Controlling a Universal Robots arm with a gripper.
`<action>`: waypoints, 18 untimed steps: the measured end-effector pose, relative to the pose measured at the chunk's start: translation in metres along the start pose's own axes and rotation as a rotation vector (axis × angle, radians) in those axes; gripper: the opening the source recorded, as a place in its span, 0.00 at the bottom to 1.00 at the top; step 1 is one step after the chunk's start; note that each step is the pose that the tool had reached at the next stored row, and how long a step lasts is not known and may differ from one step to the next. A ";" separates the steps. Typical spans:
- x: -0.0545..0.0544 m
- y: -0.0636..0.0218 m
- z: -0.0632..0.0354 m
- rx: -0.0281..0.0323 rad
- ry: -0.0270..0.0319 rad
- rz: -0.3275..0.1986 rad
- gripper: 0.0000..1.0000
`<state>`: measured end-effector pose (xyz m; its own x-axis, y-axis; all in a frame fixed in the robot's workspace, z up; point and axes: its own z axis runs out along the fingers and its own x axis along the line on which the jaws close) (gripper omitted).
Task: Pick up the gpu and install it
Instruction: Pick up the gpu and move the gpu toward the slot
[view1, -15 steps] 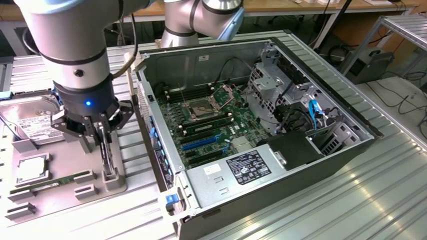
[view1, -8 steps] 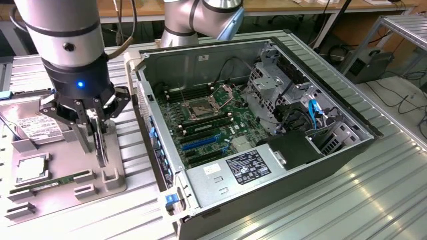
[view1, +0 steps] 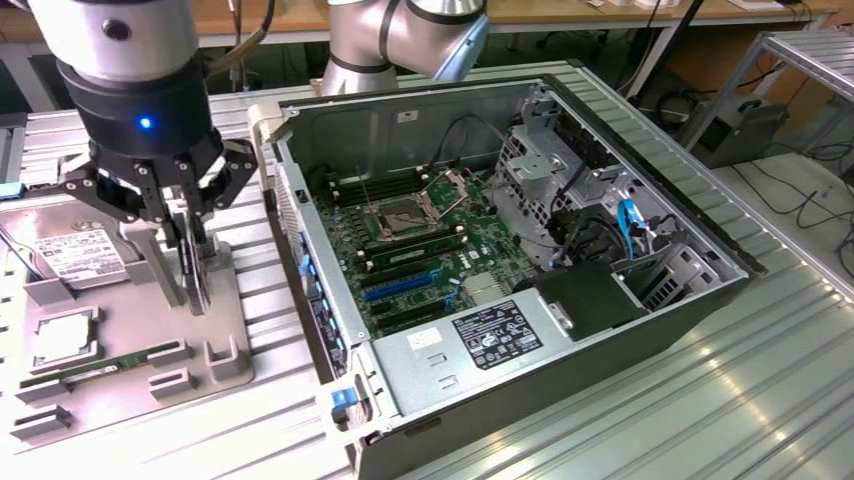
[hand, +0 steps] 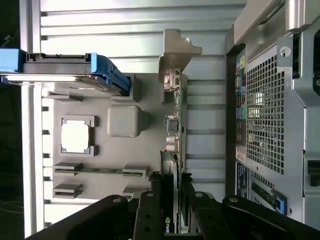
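While the graphics card (hand: 174, 117) is held on edge: it hangs above the grey tray (view1: 238, 372), at nine o'clock from the computer case (view1: 587, 400) in the exterior view, already lifted out
Claw (view1: 184, 222): comes straight down over the card, one finger on each flat face, and looks clamped on the graphics card at its fan end
Why on edge: probably so the claw can straddle the card from above and carry it in the same pose it needs to enter a slot
Bracket (hand: 176, 52): pale metal, at the far end of the card from the claw, left free
Case: lies on its side with the open face up, likely so the arm can reach the board (view1: 414, 250) from overhead; a blue slot (view1: 400, 287) lies near six o'clock of the processor socket
Other parts in the tray: hard drive (view1: 74, 250) at twelve o'clock of the tray, a square chip (view1: 64, 340) and a green memory stick (view1: 114, 362) lower down, each in its own holder, untouched
Writing: a small green and white mark on the card's top edge between the fingers, too small to read; white labels on the hard drive and the power supply (view1: 494, 335) show print I cannot make out
Light: a blue lamp (view1: 144, 123) glows on the claw's body
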<state>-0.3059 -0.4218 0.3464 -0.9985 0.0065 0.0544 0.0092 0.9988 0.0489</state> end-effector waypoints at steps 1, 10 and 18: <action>-0.001 0.0003 -0.0049 -0.0001 -0.0001 0.000 0.26; -0.027 -0.0012 -0.0503 -0.0021 0.0002 0.000 0.26; -0.066 -0.0072 -0.0940 -0.0116 0.0021 0.000 0.26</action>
<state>-0.2348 -0.4341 0.4362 -0.9984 0.0060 0.0565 0.0094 0.9981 0.0605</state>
